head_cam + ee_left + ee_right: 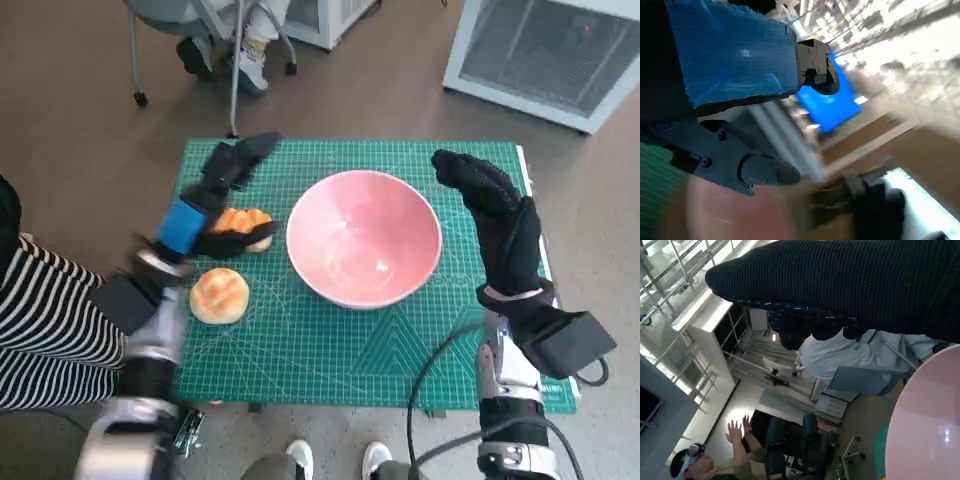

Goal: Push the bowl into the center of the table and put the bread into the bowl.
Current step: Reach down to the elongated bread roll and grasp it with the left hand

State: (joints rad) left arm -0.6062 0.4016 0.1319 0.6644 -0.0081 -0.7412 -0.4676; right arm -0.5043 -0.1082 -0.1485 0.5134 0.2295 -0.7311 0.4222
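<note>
My left hand [222,200] hovers spread over the bread roll [246,226] just left of the pink bowl [364,237], thumb and fingers well above it; I do not grip it yet. I judge it is still too high to close on the roll. A second roll [219,295] lies nearer me, left of the bowl. My right hand [497,218] stands empty, fingers apart, beside the bowl's right rim, not touching it.
</note>
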